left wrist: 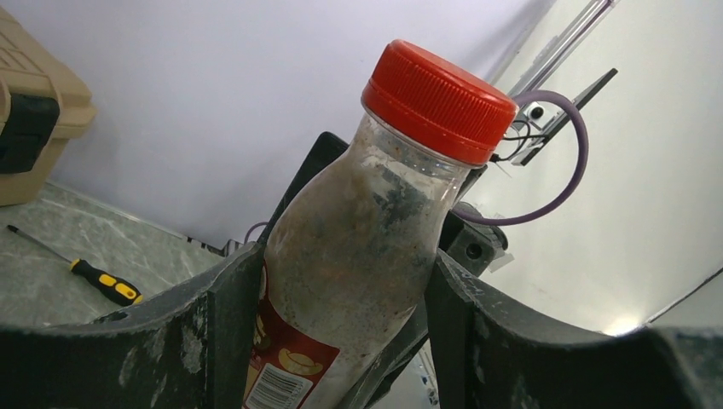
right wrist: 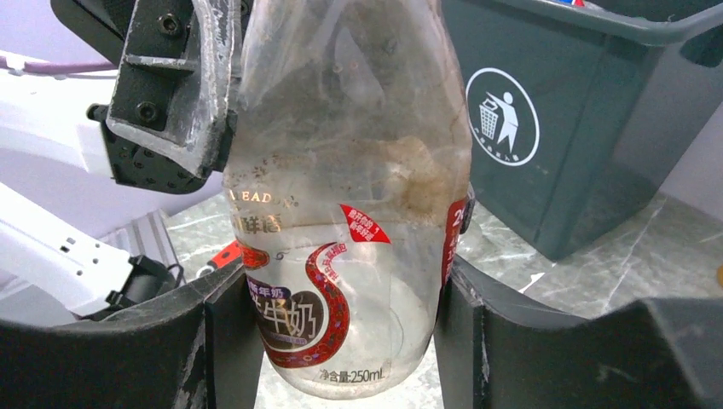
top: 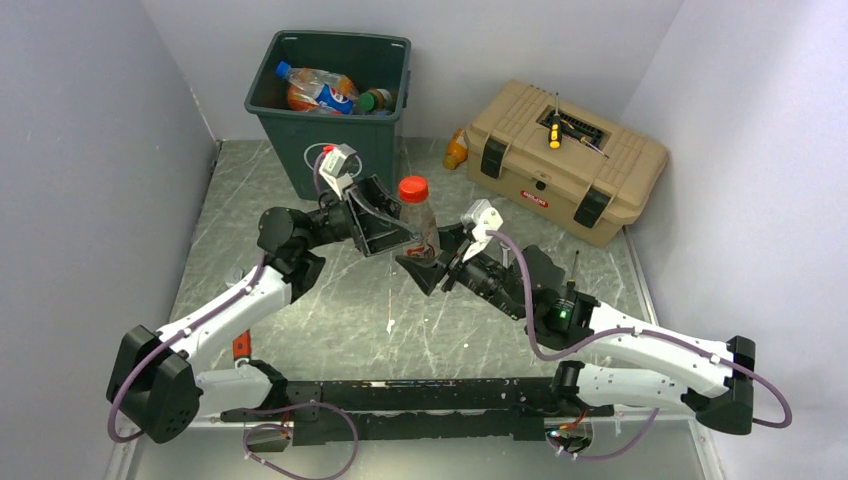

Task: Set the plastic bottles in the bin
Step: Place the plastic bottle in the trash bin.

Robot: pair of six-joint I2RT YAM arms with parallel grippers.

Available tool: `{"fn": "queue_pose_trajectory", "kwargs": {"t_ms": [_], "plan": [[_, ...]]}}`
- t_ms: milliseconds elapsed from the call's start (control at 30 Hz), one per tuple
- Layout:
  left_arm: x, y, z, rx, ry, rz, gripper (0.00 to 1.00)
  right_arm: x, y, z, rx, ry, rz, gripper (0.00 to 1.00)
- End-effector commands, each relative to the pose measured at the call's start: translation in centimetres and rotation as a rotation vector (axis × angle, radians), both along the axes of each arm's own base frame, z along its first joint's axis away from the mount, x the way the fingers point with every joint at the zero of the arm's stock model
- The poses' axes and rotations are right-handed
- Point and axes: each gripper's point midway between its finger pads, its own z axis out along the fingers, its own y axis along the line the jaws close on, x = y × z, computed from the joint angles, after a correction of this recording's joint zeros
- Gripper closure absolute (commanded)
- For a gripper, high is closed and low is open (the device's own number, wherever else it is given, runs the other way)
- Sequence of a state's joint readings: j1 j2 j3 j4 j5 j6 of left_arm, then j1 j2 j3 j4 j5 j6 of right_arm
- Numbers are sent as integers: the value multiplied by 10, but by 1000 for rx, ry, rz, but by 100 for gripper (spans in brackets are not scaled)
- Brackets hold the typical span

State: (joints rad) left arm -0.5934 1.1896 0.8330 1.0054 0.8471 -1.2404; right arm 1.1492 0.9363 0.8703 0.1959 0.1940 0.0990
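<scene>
Left gripper is clamped on the upper body of the red-capped bottle, and its jaws are part-way apart, pressed to both sides. Right gripper meets it from the right, with its jaws around the labelled lower half. In the right wrist view we see both pads against the plastic, so we call it gripped too. The bottle stands roughly upright mid-scene and looks lifted off the surface.

We judge this to be a handover between the arms. Next, one gripper must let go, then the other carries the bottle far-left over the bin rim and drops it.

The bin already holds several bottles. An orange bottle lies beside the tan toolbox and is not yet binned.
</scene>
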Motion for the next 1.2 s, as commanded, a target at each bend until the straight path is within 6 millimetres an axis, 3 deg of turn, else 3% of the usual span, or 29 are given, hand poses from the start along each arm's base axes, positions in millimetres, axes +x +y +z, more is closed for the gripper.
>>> {"fn": "queue_pose_trajectory", "kwargs": {"t_ms": [0,100,133,300,467,767,833,1000,1100,1167], "plan": [[-12,3,15,-20,-77,-10,59,-8,-2,26,84,-64,43,59],[-8,7,15,-26,-131,75,4,-10,-5,21,56,-54,43,64],[-5,10,16,-24,-156,126,1,-10,-6,17,40,-52,40,65],[9,31,37,36,-334,399,0,-11,-15,-5,-37,-27,30,67],[15,20,55,97,-385,363,0,-15,-16,-13,-44,-11,43,69],[28,2,26,238,-321,285,1,-14,-16,-14,-46,-7,41,70],[30,-1,20,254,-303,278,3,-14,-14,-15,-48,-7,43,71],[28,-5,19,242,-298,253,27,-13,-11,-16,-57,-8,48,71],[27,-6,19,242,-303,239,51,-13,-10,-17,-59,-4,46,71],[27,-7,20,240,-312,235,77,-12,-11,-19,-58,10,42,64]]}}
